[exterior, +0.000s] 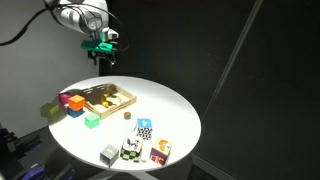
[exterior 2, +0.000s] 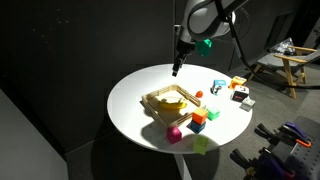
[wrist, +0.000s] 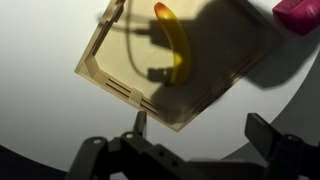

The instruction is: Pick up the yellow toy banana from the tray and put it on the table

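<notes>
white table (exterior: 165,118): banana (wrist: 175,38) in tray (wrist: 125,95), hand (exterior: 103,58) well above

Exterior views elevated, sharing table (exterior: 172,108), wrist downward

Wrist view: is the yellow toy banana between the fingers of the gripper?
No, the yellow toy banana lies in the tray, apart from the open gripper.

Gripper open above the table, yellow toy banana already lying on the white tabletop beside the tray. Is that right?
Not quite: the yellow toy banana lies inside the tray, not on the tabletop, as the wrist view shows. The gripper is indeed open above the table.
</notes>
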Controlling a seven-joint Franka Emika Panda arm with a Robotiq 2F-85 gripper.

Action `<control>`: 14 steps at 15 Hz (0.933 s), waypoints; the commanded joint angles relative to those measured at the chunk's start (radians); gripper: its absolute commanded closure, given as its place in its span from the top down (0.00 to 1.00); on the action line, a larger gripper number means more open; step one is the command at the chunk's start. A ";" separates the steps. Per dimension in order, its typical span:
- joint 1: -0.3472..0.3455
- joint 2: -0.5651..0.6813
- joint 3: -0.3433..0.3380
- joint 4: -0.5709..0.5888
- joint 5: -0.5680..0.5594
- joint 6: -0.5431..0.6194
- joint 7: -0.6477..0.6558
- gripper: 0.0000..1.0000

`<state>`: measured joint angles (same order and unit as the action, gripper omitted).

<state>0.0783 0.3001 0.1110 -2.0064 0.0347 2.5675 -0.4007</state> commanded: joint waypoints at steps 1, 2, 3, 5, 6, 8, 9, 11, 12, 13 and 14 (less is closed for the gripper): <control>-0.038 0.070 0.034 0.066 0.011 -0.015 -0.058 1.00; -0.041 0.087 0.036 0.082 0.007 -0.027 -0.059 1.00; -0.044 0.103 0.037 0.097 0.001 -0.036 -0.055 1.00; -0.040 0.138 0.031 0.137 -0.018 -0.064 -0.034 1.00; -0.040 0.150 0.029 0.153 -0.021 -0.077 -0.030 1.00; -0.037 0.181 0.026 0.189 -0.033 -0.100 -0.024 1.00; -0.030 0.197 0.021 0.208 -0.044 -0.113 -0.015 1.00; -0.022 0.227 0.013 0.241 -0.069 -0.134 0.000 1.00; -0.021 0.242 0.013 0.254 -0.077 -0.140 0.000 1.00; -0.019 0.258 0.011 0.267 -0.088 -0.144 0.003 1.00; -0.017 0.274 0.009 0.277 -0.096 -0.146 0.005 1.00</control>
<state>0.0535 0.5199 0.1277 -1.7985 -0.0219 2.4604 -0.4194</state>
